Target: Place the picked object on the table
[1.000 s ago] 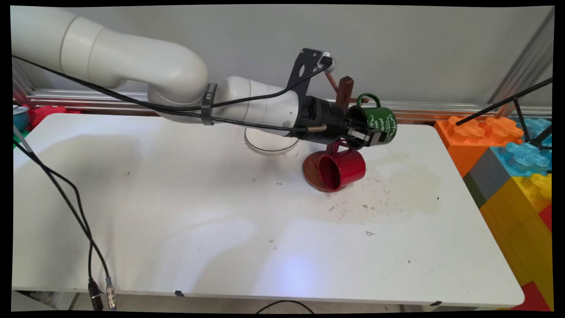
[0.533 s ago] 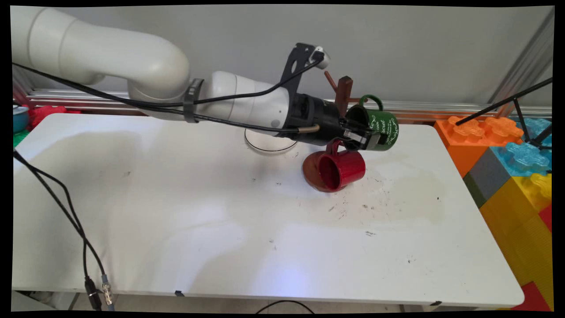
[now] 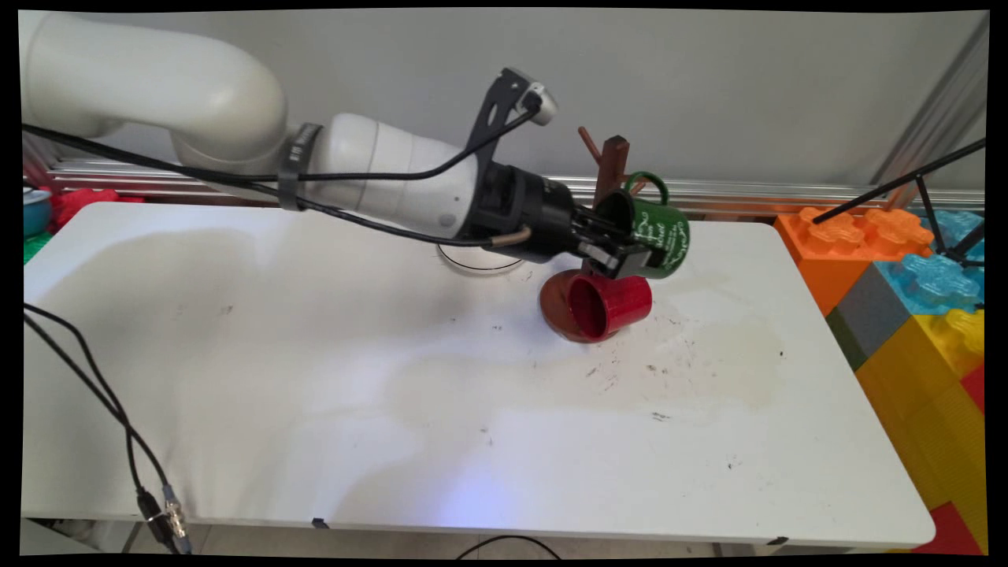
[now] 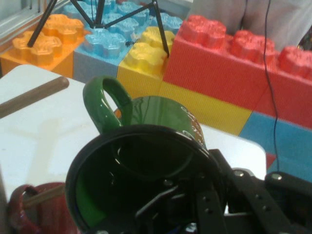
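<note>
My gripper (image 3: 622,250) is shut on the rim of a green mug (image 3: 657,236) with white lettering, held on its side in the air beside a brown wooden mug tree (image 3: 612,161). The mug's handle (image 3: 650,183) points up, close to one of the tree's pegs. Just below hangs a red mug (image 3: 610,303) on the tree, over its round brown base (image 3: 554,305). In the hand view the green mug (image 4: 146,161) fills the middle with its mouth toward the camera, one finger inside it; a wooden peg (image 4: 34,97) reaches in from the left and the red mug (image 4: 36,212) sits bottom left.
A clear round dish (image 3: 482,256) lies behind the arm. Big toy blocks (image 3: 913,276) in orange, blue, yellow and red stand off the table's right end, with a black tripod (image 3: 929,197) over them. Black cables (image 3: 94,394) hang at the left.
The gripper with the green mug has drawn back leftward and slightly up, away from the peg's far side; the arm has swung left. The red mug has not moved.
</note>
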{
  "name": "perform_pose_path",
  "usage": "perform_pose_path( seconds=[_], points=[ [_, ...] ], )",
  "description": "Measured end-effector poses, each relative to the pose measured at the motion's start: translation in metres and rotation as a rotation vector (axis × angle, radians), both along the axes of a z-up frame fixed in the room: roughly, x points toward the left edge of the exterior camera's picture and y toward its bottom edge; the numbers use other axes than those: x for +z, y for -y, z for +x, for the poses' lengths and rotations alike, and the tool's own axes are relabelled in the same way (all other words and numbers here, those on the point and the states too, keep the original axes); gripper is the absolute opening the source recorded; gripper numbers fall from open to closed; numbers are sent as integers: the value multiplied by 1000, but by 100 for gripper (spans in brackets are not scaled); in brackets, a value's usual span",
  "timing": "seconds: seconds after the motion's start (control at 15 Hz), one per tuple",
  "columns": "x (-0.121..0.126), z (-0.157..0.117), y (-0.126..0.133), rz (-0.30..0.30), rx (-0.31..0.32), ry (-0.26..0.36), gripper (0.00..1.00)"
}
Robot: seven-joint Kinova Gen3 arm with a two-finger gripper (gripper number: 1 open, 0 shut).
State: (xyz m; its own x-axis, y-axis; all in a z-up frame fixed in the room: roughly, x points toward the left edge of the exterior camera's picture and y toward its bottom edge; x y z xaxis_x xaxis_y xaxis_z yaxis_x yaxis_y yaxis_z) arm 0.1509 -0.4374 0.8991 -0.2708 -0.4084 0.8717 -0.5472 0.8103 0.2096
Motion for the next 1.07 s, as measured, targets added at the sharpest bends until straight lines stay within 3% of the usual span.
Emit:
perform_pose_path(
  seconds=[0.87,1.07],
  points=[
    [14,56,3,-100,-118,279,0],
    [15,76,9,-117,-149,415,0]
  ],
)
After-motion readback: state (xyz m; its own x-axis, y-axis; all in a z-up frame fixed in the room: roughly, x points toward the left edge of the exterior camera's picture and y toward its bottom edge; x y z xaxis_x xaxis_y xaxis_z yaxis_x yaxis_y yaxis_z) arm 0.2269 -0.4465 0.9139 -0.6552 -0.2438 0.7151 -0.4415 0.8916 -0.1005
